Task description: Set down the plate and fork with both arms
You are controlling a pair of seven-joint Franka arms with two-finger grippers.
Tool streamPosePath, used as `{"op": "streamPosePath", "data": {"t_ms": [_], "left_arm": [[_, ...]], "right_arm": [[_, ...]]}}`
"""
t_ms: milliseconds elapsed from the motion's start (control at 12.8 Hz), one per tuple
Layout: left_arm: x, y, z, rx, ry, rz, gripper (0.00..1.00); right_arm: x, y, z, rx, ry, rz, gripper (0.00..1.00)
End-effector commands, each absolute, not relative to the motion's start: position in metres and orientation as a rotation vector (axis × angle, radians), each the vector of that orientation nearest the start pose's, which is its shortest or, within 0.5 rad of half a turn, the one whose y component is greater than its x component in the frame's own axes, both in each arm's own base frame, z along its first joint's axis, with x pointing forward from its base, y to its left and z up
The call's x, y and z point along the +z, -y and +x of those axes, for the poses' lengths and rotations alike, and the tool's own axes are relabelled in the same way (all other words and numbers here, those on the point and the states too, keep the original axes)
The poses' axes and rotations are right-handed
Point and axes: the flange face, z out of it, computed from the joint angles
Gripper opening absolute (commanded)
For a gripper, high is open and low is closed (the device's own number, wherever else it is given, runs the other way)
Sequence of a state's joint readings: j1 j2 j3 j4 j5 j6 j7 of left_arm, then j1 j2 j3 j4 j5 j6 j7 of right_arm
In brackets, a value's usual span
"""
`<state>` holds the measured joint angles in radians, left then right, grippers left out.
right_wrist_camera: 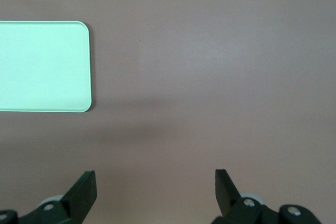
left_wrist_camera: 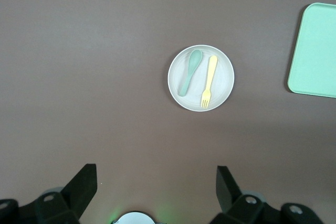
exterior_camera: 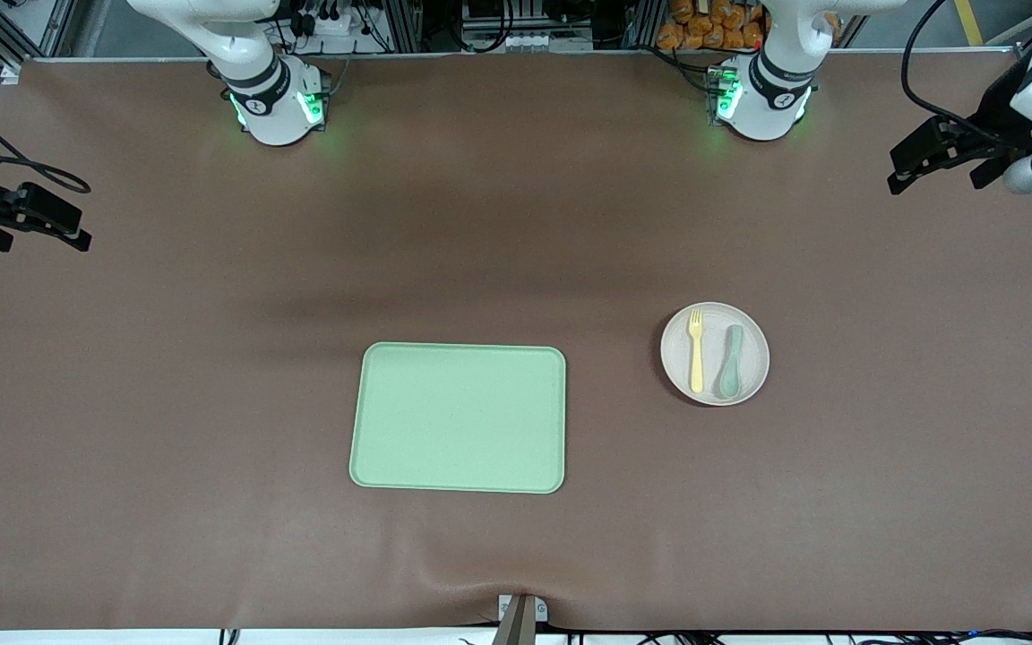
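Observation:
The round pale plate [exterior_camera: 753, 345] lies on the brown table toward the left arm's end. On it lie the yellow fork [exterior_camera: 696, 351] and a green spoon [exterior_camera: 731, 361], side by side. The left wrist view shows the plate [left_wrist_camera: 223, 74], fork [left_wrist_camera: 209, 81] and spoon [left_wrist_camera: 190, 72] from high up. My left gripper [exterior_camera: 933, 175] hangs open and empty, high over the table's left-arm end [left_wrist_camera: 156, 170]. My right gripper [exterior_camera: 46, 235] hangs open and empty over the right-arm end [right_wrist_camera: 155, 174].
A rectangular light-green tray [exterior_camera: 459, 417] lies empty at the table's middle, nearer the front camera; it also shows in the left wrist view [left_wrist_camera: 316, 51] and the right wrist view [right_wrist_camera: 42, 66]. A small bracket [exterior_camera: 520, 614] sits at the table's near edge.

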<state>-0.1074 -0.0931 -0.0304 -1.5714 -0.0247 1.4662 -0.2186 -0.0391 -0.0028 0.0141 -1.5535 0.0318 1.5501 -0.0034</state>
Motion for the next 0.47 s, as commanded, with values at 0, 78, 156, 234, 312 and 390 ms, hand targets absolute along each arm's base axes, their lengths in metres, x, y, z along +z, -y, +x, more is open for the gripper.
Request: {"op": "streamPosePath", "data": {"t_ms": [0, 78, 156, 234, 312, 390], "left_arm": [[0.67, 0.074, 0.511, 0.022, 0.115, -3.14, 1.0], [0.67, 0.073, 0.511, 0.018, 0.117, -3.141, 1.0], [0.67, 0.073, 0.511, 0.022, 0.115, -3.14, 1.0], [0.67, 0.073, 0.512, 0.02, 0.117, -3.141, 1.0], [0.665, 0.074, 0.515, 0.034, 0.108, -3.14, 1.0], [0.652, 0.074, 0.523, 0.071, 0.107, -3.14, 1.0]], "right_arm": [[0.638, 0.013, 0.547, 0.002, -0.028, -3.12, 1.0], [0.638, 0.013, 0.547, -0.001, -0.028, -3.12, 1.0], [0.638, 0.013, 0.547, 0.002, -0.025, -3.12, 1.0], [0.638, 0.014, 0.547, -0.001, -0.025, -3.12, 1.0], [0.638, 0.014, 0.547, 0.002, -0.025, -3.12, 1.0], [0.638, 0.014, 0.547, 0.002, -0.023, -3.12, 1.0]]}}
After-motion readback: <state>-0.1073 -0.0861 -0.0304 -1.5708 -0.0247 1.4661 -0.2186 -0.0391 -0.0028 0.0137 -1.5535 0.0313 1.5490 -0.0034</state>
